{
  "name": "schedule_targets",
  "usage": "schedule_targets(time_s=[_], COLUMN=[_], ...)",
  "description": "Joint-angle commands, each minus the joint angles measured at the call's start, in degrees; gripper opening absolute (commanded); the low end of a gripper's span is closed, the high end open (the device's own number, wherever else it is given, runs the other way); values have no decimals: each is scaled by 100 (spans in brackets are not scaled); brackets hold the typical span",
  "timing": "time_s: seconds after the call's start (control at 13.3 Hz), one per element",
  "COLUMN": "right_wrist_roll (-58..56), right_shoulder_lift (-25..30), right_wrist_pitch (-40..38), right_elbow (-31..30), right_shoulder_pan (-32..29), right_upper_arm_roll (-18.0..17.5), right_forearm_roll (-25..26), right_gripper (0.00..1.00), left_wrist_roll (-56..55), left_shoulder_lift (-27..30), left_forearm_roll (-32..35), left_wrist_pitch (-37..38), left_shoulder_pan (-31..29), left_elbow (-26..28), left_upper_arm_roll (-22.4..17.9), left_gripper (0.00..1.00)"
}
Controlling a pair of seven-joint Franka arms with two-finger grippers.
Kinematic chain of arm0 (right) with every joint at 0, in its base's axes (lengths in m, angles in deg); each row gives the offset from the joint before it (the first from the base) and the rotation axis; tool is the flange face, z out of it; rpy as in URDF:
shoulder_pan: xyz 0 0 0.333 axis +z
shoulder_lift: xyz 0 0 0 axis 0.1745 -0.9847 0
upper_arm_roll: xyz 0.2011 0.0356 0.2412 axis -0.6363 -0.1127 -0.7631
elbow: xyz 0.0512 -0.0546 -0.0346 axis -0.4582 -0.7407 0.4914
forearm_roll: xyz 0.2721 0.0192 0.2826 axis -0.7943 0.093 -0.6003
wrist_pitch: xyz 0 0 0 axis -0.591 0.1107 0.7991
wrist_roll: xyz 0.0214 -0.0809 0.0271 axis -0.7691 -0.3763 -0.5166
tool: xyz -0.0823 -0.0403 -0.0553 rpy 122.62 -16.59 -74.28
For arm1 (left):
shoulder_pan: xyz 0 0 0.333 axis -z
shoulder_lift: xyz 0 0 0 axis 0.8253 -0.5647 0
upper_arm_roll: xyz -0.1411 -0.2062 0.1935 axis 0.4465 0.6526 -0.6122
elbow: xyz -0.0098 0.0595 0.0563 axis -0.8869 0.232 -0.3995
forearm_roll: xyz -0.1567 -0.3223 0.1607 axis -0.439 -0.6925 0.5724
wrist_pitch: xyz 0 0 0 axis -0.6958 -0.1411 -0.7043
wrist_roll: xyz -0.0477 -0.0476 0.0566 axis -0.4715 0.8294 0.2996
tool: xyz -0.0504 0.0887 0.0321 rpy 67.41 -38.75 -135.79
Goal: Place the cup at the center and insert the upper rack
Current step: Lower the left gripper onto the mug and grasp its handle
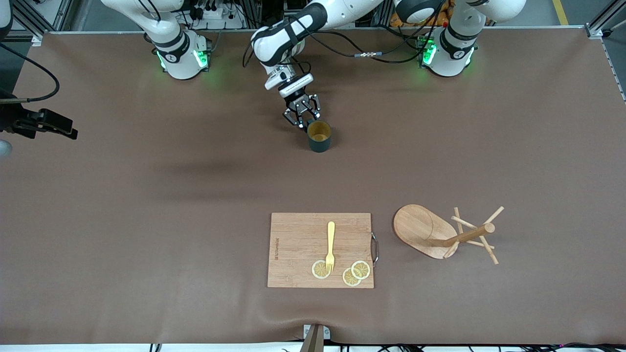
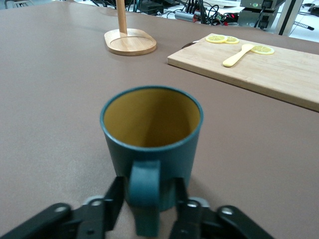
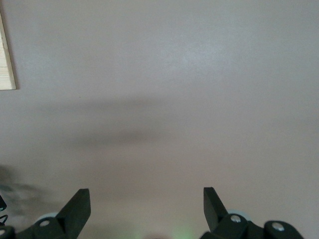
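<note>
The dark teal cup (image 1: 319, 137) stands upright on the brown table, its tan inside showing; the left wrist view (image 2: 152, 144) shows it close up. My left gripper (image 1: 304, 122) is down at the table beside the cup, open, with a finger on each side of the loop handle (image 2: 145, 196) and small gaps to it (image 2: 148, 186). The upper rack, a wooden mug tree (image 1: 423, 230), stands nearer the front camera toward the left arm's end, upright on its oval base (image 2: 130, 43). My right gripper (image 3: 147, 209) is open and empty, high over bare table.
A rectangular wooden cutting board (image 1: 293, 244) lies near the front edge beside the mug tree, with a yellow fork (image 1: 330, 244) and three lemon slices (image 1: 361, 270) on it. My right arm's dark hand (image 1: 49, 124) shows at the right arm's end.
</note>
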Motion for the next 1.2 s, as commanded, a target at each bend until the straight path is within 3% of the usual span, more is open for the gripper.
schedule_targets(time_s=[0.0, 0.3, 0.45, 1.13], right_wrist_roll=[-39, -12, -21, -47], right_shoulder_lift=[67, 59, -20, -21], right_wrist_pitch=[-9, -9, 8, 8], right_elbow=[12, 3, 3, 12], right_shoulder_pan=[-65, -56, -56, -3], right_upper_arm_roll=[-91, -99, -91, -108], right_forearm_roll=[-35, -52, -61, -61], right_gripper=[100, 100, 100, 100], left_wrist_roll=[114, 122, 140, 571], left_shoulder_lift=[-84, -84, -75, 434], left_forearm_roll=[128, 128, 128, -345], left_wrist_pitch=[23, 23, 23, 111], left_shoulder_pan=[85, 85, 85, 50], left_elbow=[-173, -173, -173, -515], left_upper_arm_roll=[-52, -43, -52, 27], left_gripper=[38, 16, 0, 0])
